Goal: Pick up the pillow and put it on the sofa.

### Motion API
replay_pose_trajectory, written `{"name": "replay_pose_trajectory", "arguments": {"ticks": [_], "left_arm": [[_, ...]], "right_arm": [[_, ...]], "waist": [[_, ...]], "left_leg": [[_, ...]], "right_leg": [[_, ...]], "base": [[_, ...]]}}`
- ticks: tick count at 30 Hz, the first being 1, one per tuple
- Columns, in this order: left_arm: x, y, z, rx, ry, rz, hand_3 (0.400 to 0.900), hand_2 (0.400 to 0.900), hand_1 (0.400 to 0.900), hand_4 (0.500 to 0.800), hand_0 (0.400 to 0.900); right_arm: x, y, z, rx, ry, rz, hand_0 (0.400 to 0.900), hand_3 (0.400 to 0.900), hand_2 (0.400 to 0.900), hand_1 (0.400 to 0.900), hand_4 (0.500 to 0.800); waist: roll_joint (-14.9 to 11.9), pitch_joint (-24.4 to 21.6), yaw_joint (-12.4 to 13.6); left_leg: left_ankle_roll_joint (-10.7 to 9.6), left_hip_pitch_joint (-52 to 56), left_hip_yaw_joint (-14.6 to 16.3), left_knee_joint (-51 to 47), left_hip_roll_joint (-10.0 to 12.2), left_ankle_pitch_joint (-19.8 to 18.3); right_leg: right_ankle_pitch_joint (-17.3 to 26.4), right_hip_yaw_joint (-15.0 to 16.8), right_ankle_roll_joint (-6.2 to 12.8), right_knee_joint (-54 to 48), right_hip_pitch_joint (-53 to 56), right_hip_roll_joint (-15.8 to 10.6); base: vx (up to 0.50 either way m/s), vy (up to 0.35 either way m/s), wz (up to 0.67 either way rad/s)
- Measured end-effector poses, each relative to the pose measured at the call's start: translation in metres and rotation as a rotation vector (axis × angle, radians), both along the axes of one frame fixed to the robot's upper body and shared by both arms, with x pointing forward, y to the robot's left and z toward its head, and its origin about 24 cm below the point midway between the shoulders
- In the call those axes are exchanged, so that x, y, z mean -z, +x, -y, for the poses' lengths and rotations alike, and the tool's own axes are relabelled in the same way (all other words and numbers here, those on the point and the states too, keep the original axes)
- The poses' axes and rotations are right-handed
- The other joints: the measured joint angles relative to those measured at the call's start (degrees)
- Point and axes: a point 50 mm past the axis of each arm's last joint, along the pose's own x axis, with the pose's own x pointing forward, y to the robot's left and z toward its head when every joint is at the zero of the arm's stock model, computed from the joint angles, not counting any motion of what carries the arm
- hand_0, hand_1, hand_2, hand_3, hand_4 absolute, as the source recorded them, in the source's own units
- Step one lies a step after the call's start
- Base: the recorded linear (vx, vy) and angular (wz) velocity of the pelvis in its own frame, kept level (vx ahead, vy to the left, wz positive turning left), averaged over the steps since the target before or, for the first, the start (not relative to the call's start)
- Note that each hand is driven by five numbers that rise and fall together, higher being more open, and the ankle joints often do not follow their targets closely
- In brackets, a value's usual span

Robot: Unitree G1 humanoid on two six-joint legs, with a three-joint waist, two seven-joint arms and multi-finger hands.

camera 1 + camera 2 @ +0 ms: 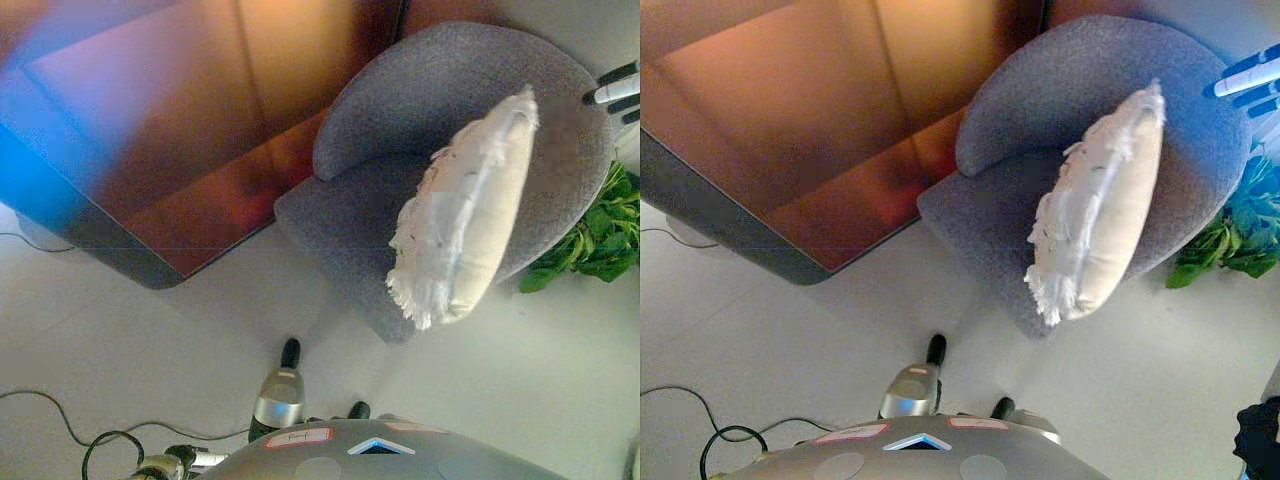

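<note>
Pillow (468,205): cream-white with a fringed edge, standing tilted on its side on the grey sofa, its top corner up against the curved backrest and its lower end hanging a little over the front right edge of the seat.
Sofa (380,120): a round grey tub chair, seat facing lower left, backrest curving round behind the pillow.
Right hand (615,90): only straight fingers with white covers poke in at the upper right edge, past the backrest rim; they lie apart from the pillow's top corner, stretched out and holding nothing.
Left hand: just shows at the bottom edge, left of centre.
Pillow to hand: the pillow sits down and left of the fingers, with the backrest rim between them.
Table (180,140): a reddish-brown top with a dark edge, left of the sofa, just beside its seat.
Plant (595,235): green leaves on the floor at the sofa's right side.
Floor (120,340): pale and smooth.
</note>
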Motion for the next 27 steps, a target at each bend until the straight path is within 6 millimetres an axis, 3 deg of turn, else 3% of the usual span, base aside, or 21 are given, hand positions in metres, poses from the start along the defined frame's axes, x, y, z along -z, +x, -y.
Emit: {"name": "replay_pose_trajectory", "arguments": {"ticks": [10, 21, 24, 27], "left_arm": [[0.0, 0.0, 0.001, -0.003, -0.017, -0.006, 0.9, 0.9, 0.9, 0.8, 0.9], [0.0, -0.001, 0.001, 0.01, -0.022, -0.031, 0.9, 0.9, 0.9, 0.8, 0.9], [0.0, 0.0, 0.001, 0.01, -0.022, -0.028, 0.9, 0.9, 0.9, 0.8, 0.9], [0.0, -0.002, 0.001, 0.006, -0.022, -0.038, 0.9, 0.9, 0.9, 0.8, 0.9]], "right_arm": [[0.003, -0.007, 0.009, 0.057, -0.006, -0.031, 0.9, 0.9, 0.9, 0.9, 0.8], [0.005, -0.011, 0.014, 0.09, 0.055, 0.003, 0.9, 0.9, 0.9, 0.9, 0.8], [0.017, -0.016, 0.024, 0.129, 0.138, 0.075, 0.9, 0.9, 0.9, 0.9, 0.8], [0.048, -0.016, 0.027, 0.118, 0.27, 0.197, 0.9, 0.9, 0.9, 0.9, 0.8]], "waist": [[0.4, -0.3, -0.2], [1.2, -0.8, -3.2], [1.1, -1.5, -3.4], [0.7, -2.3, -5.0]], "left_leg": [[-0.1, 0.2, 1.2, 0.3, 0.7, 0.0], [-0.2, 0.3, 2.1, 0.5, 1.1, -0.1], [0.0, 0.3, 2.8, 0.4, 1.2, -0.1], [0.2, 0.5, 3.4, 0.1, 1.1, -0.3]], "right_leg": [[-0.4, 1.1, -0.01, 1.4, -0.9, 0.2], [-0.5, 2.0, -0.3, 2.9, -1.8, 0.1], [-0.6, 2.6, -0.28, 3.5, -2.4, -0.1], [-1.0, 3.0, -0.11, 4.4, -3.0, -0.4]], "base": [[0.0, -0.007, -0.07], [-0.01, -0.003, -0.07], [-0.02, 0.008, -0.07], [-0.03, 0.028, -0.08]]}}
